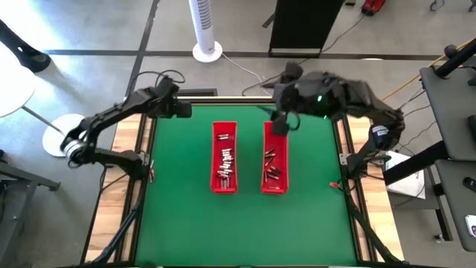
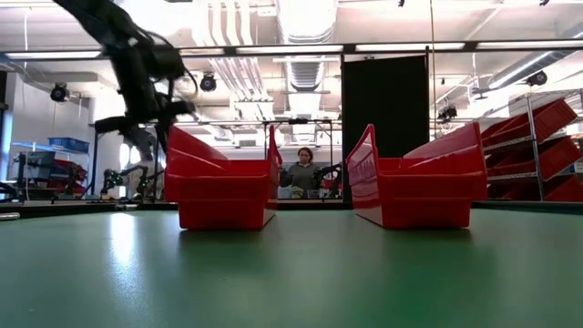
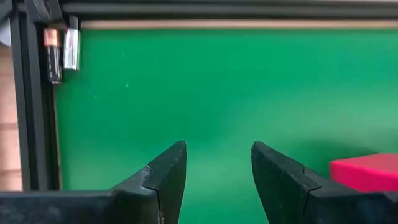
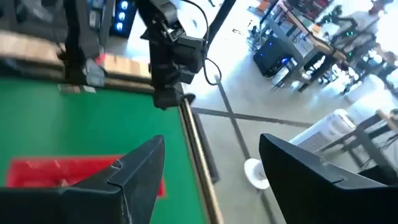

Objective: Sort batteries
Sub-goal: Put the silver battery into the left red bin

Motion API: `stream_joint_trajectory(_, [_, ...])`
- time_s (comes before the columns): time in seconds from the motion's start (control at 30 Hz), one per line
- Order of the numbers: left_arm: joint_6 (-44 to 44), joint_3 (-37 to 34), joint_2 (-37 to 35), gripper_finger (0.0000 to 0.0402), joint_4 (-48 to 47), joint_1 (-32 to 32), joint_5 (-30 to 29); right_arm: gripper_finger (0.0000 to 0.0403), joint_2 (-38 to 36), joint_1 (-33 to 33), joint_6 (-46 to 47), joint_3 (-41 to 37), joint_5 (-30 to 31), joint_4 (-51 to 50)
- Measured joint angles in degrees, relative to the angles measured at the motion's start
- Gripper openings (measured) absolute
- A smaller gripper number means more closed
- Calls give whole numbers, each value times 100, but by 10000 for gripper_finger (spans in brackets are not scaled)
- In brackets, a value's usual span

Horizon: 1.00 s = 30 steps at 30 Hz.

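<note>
Silvery-dark batteries fill trays, seemingly tiny cylinders; both jaws released, nothing held.

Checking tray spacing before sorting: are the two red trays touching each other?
Apart. The low view shows open green mat between the left tray and the right tray; the high view shows the same gap.

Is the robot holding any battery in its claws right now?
No. The left gripper and the right gripper are both open, with nothing between their fingers.
</note>
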Motion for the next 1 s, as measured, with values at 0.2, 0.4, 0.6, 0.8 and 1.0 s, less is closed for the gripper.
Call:
stream_joint_trajectory(0.2, [249, 932, 1233, 161, -824, 259, 24, 267, -382, -846, -693, -14, -1326, -430])
stream_joint_trajectory(0.4, [468, 2145, 2667, 161, -2455, 714, 27, 252, -1129, -1666, -399, -671, -2265, -262])
stream_joint_trajectory(0.6, [711, 2798, 3439, 161, -2635, 828, -64, 235, -1797, -1821, -247, -1923, -2316, -245])
stream_joint_trajectory(0.8, [216, 3079, 3892, 161, -3141, 1165, -719, 231, -2554, -1821, 111, -3254, -2292, 96])
stream_joint_trajectory(1.0, [-115, 3102, 4166, 161, -2863, 1198, -1191, 239, -3183, -1820, 410, -4129, -2238, 789])
